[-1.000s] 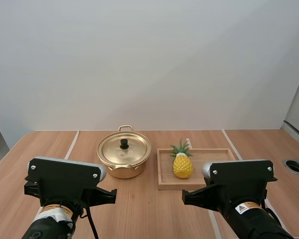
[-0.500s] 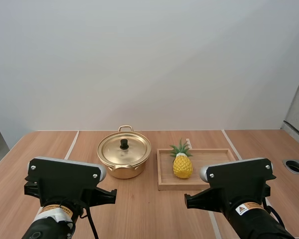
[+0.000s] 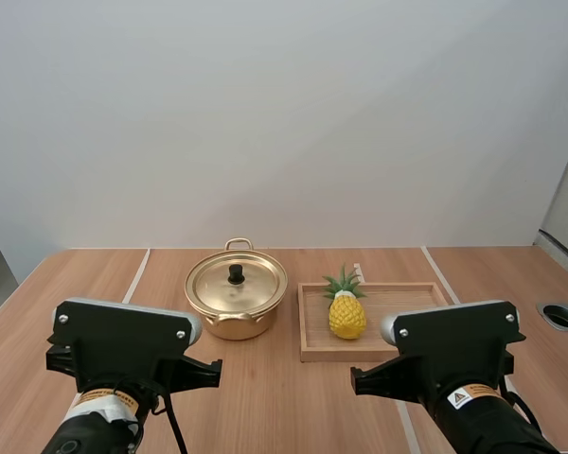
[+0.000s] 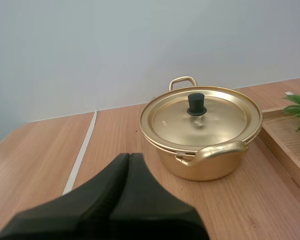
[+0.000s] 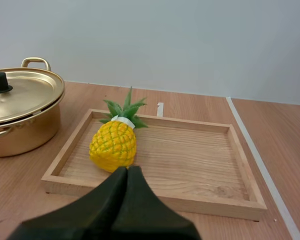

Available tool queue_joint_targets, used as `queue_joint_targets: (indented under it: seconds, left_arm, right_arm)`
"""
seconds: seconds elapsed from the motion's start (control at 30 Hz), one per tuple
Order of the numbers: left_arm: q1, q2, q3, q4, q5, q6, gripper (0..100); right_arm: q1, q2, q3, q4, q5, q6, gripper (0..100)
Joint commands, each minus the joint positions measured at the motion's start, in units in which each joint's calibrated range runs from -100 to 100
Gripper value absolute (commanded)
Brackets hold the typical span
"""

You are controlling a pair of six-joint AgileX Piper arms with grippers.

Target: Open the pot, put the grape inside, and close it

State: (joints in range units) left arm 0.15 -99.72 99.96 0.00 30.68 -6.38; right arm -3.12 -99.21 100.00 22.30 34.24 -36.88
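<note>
One golden pot (image 3: 236, 305) sat at the middle of the high view, slightly left of centre, with its single lid (image 3: 251, 284) seated flat and closed and one black knob (image 3: 236, 273) upright at the lid's centre. Its two loop handles lay on a near-to-far line, one handle (image 3: 239, 243) toward the far edge and the other (image 4: 216, 151) toward the arms. Just right of the pot, close but apart from it, lay one wooden tray (image 3: 407, 308), its long side running left to right. One yellow pineapple (image 3: 346, 316) rested in the tray's left half, near the left rim. Its long axis ran roughly near to far, with the green crown toward the far rim and leaning slightly left; the tray's right half was bare. The worktop (image 3: 284, 392) was open between these things and the two arms, and wide bare wood lay left of the pot toward the left edge. A round hole (image 3: 560, 316) sat at the right edge. The left end effector (image 4: 129, 156) hung before the pot, well short of it, its fingers together as one dark wedge. The right end effector (image 5: 126, 170) was likewise pressed together on nothing, just short of the tray's near rim and pointed at the pineapple.
</note>
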Motion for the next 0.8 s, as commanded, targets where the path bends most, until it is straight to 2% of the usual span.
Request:
queue_joint_targets:
  seconds: [0.0, 0.07, 0.17, 0.27, 0.37, 0.47, 0.77]
  left_arm:
    - [-0.23, -0.3, 0.0, 0.4, -2.1, -0.6, 0]
    - [-0.23, -0.3, 0.0, 0.4, -2.1, -0.6, 0]
    - [-0.23, -0.3, 0.0, 0.4, -2.1, -0.6, 0]
    - [-0.23, -0.3, 0.0, 0.4, -2.1, -0.6, 0]
    - [-0.23, -0.3, 0.0, 0.4, -2.1, -0.6, 0]
    - [-0.23, -0.3, 0.0, 0.4, -2.1, -0.6, 0]
    - [-0.23, -0.3, 0.0, 0.4, -2.1, -0.6, 0]
  right_arm:
    - [0.4, -0.3, 0.0, -1.9, -1.8, 5.9, 0]
    - [0.9, -0.3, 0.0, -1.6, -1.8, 8.1, 0]
    - [1.6, -0.3, 0.0, -1.8, -1.8, 8.1, 0]
    - [1.9, -0.6, 0.0, -7.5, -2.4, 8.7, 0]
    - [1.9, -0.8, 0.0, -11.6, -3.0, 13.0, 0]
    - [1.9, -0.8, 0.0, -12.1, -3.0, 15.6, 0]
    - [1.9, -0.8, 0.0, -13.2, -3.0, 17.3, 0]
